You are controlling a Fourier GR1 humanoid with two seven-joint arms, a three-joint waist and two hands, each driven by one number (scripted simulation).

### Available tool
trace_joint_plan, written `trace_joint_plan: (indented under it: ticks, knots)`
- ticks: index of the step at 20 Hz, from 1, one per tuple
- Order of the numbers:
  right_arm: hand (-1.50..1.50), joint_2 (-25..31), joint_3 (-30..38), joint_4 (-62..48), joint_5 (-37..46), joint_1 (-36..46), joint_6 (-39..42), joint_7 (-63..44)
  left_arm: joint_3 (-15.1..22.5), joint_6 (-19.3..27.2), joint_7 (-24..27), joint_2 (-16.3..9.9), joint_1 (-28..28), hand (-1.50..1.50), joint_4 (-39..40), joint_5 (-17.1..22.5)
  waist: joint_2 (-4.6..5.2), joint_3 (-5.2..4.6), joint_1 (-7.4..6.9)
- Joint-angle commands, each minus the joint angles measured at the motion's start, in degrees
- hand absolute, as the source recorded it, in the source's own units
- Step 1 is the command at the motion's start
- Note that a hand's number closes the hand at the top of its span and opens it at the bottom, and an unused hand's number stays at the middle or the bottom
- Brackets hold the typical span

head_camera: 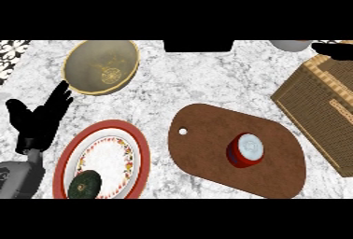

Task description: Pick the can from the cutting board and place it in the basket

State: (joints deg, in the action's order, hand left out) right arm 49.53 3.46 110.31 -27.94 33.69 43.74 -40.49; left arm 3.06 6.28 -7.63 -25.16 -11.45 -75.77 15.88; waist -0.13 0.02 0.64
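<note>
Your red can (pixel 244 150) stands on the right half of the brown cutting board (pixel 207 149), pale lid up; no writing on it can be read. The wicker basket (pixel 324 102) sits at the bench's (pixel 200 79) right edge. Your left hand (pixel 38 119) rests at the left edge, fingers (pixel 60 95) straight and slightly spread, holding nothing, beside the red-rimmed plate (pixel 131 140) carrying a dark avocado (pixel 84 185). A yellow bowl (pixel 101 66) lies near the far edge.
</note>
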Motion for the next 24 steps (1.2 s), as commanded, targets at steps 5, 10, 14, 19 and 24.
trace_joint_plan:
  ticks: [5, 10, 14, 19, 24]
  knots:
    - [-1.50, -10.70, 4.26, 7.81, 14.76, -16.93, 1.88, 10.81, -0.82, -0.68, -1.37, 1.95, -1.45, 0.00, -1.09, -1.54, 0.12, 0.03, -0.24]
    - [-1.50, -20.38, -1.83, 5.34, 30.65, -17.51, -2.83, 19.05, -3.18, -3.25, -4.28, -0.32, -2.44, 0.00, -1.78, -0.50, 0.25, 0.03, -0.99]
    - [-1.50, -25.26, -5.02, 4.07, 39.51, -23.47, -7.07, 26.67, -4.18, -3.80, -2.40, 0.61, 0.44, 0.00, -2.82, -0.90, 0.15, 0.01, -0.84]
    - [-1.50, -28.99, -9.49, -6.59, 49.00, -21.92, -12.09, 35.58, -3.32, -2.06, -5.40, 2.74, -1.24, 0.00, -4.45, -3.44, 0.18, 0.01, -0.87]
    - [-1.50, -29.40, -11.88, -12.56, 53.70, -19.16, -11.61, 35.17, -4.11, -3.42, -3.74, 3.76, -0.39, 0.00, -2.85, -5.07, 0.18, -0.02, -0.77]
